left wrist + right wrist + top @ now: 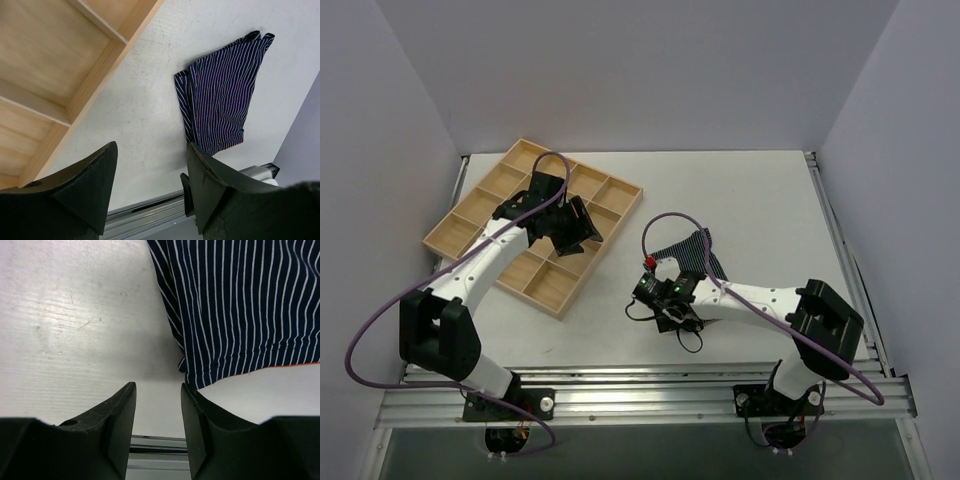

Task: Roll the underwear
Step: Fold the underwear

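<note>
Evidently the rolling has hardly begun. The dark navy cloth underwear with thin white stripes (692,252) lies flat on the white table (760,190), to the right of the middle and well apart from the tray. In the left wrist view it looks doubled over lengthwise, one layer lying on another, with no curl or tube anywhere along it. A thin reddish-brown edge shows at its near end in the right wrist view. So at most a fold is done, and the whole of the rolling looks to be left.

The right hand (158,390) hovers low just beside the near corner of the garment. Its fingers stand apart with only bare table between them, pinching nothing. The left hand (152,165) hangs over the near right edge of the tray, spread wide and empty.

The shallow pale wooden tray, divided into rectangular cells (552,288), sits at the far left of the table, set at an angle. Every cell that shows is bare wood. The left arm hides a few cells in the middle, so their contents cannot be told.
</note>
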Robot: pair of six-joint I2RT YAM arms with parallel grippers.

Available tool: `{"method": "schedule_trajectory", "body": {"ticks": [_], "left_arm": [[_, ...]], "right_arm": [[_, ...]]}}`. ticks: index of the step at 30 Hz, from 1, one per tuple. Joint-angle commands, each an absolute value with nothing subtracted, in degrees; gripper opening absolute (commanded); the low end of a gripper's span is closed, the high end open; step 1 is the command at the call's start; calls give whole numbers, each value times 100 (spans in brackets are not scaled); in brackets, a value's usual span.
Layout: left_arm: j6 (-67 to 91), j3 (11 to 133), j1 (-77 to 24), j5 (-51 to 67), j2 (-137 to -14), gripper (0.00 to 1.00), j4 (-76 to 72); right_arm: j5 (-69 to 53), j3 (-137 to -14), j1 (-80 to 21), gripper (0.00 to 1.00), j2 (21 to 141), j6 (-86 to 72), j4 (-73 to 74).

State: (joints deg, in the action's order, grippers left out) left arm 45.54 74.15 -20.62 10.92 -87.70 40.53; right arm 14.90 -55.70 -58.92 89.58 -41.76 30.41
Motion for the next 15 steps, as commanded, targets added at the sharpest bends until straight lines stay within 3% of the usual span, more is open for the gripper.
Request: {"method": "schedule_trajectory", "body": {"ticks": [1,15], "left_arm": [[4439,7471,-2030,1142,-8657,66,4104],[4324,7515,-2030,1257,-8701,66,4131]], "right_arm": [[2126,-5511,-6117,36,9263,-4632,3401],[2918,-6055,-6354,31,9475,-4931,4087]]}}
